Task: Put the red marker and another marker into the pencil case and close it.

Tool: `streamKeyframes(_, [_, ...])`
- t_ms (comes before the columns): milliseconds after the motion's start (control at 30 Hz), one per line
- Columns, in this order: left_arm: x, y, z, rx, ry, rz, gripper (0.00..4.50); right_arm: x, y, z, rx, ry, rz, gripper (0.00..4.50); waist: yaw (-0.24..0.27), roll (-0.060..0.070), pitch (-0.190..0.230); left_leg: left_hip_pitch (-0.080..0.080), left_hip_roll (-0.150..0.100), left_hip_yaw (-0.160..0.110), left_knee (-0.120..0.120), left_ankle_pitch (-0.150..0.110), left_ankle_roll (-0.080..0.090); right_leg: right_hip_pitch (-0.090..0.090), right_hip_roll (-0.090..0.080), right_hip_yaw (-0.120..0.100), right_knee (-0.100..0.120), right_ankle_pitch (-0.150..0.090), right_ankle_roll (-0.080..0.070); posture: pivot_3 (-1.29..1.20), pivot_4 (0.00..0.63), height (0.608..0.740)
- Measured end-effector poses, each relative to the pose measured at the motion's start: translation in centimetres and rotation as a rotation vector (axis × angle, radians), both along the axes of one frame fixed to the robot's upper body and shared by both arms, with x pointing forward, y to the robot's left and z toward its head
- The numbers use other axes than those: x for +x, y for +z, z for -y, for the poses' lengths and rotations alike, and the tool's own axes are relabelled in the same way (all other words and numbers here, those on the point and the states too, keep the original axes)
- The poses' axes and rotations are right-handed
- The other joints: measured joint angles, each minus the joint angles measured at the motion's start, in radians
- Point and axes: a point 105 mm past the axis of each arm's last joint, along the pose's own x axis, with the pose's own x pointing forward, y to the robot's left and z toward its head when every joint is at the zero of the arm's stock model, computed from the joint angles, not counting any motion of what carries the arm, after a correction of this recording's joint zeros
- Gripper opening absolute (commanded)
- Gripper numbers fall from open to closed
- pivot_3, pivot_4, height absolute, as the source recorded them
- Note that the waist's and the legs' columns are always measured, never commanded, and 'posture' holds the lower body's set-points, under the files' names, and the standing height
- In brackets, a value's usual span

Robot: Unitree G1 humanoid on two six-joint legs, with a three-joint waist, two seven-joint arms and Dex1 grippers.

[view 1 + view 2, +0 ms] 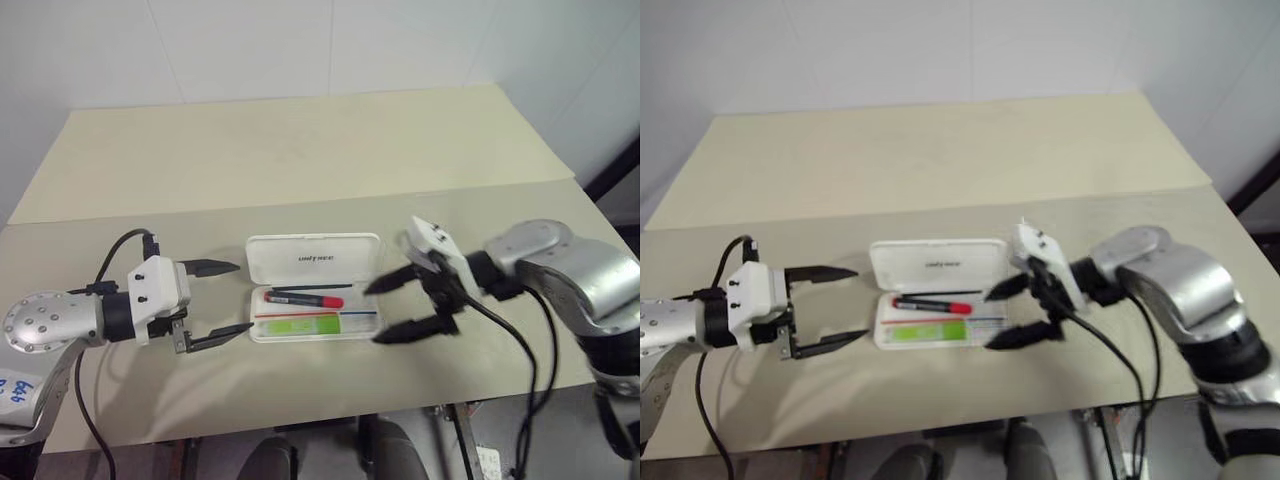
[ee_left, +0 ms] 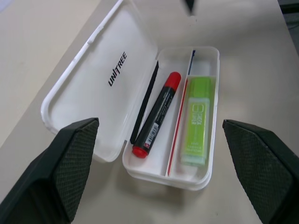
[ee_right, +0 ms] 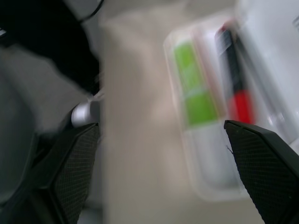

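pencil case (image 1: 313, 262) lying open on table (image 1: 300, 150), red marker (image 1: 305, 300) and green highlighter (image 1: 300, 325) inside; left gripper (image 1: 215, 300) and right gripper (image 1: 400, 305) flanking, both spread, empty.

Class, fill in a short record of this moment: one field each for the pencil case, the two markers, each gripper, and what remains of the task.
pencil case: open on the table, lid lying flat
red marker: inside the case, on the lid side
green highlighter: inside the case, beside the red marker, a red line between them
left gripper: open, empty, at the case's left end
right gripper: open, empty, at the case's right end
remaining: close the lid
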Motion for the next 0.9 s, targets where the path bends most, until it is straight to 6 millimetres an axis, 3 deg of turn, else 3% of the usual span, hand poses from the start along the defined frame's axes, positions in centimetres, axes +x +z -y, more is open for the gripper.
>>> streamKeyframes(133, [0.3, 0.0, 0.3, -0.001, -0.014, 0.003, 4.50, 1.6, -0.9, 2.1, -0.035, -0.070, 0.050, 4.49, -0.007, 0.000, 0.000, 0.001, 0.001, 0.009, 0.002, 0.000, 0.000, 0.000, 0.000, 0.002, 0.001, 0.001, 0.000, 0.00, 0.150, 0.740])
streamKeyframes(433, [0.8, 0.3, 1.4, -0.013, -0.039, 0.016, 4.50, 8.2, -2.4, 4.7, -0.025, -0.285, 0.223, 4.49, -0.006, 0.000, 0.000, 0.001, 0.009, 0.012, 0.004, -0.002, -0.003, -0.001, 0.008, 0.004, 0.000, 0.004, -0.003, 0.00, 0.150, 0.740])
streamKeyframes(667, [1.1, 0.2, 2.0, -0.034, -0.023, 0.022, 4.50, 9.7, -3.8, 3.3, -0.023, -0.317, 0.255, 4.49, -0.005, 0.000, 0.000, 0.001, 0.009, 0.012, 0.004, -0.002, -0.004, -0.002, 0.008, 0.004, 0.000, 0.004, -0.003, 0.00, 0.150, 0.740])
streamKeyframes(900, [1.5, 0.1, 2.3, -0.054, 0.014, 0.028, 4.50, 11.0, -2.7, 2.7, -0.020, -0.388, 0.283, 4.49, -0.006, 0.000, 0.000, 0.001, 0.009, 0.012, 0.006, -0.002, -0.004, -0.002, 0.008, 0.004, 0.001, 0.004, -0.004, 0.00, 0.150, 0.740])
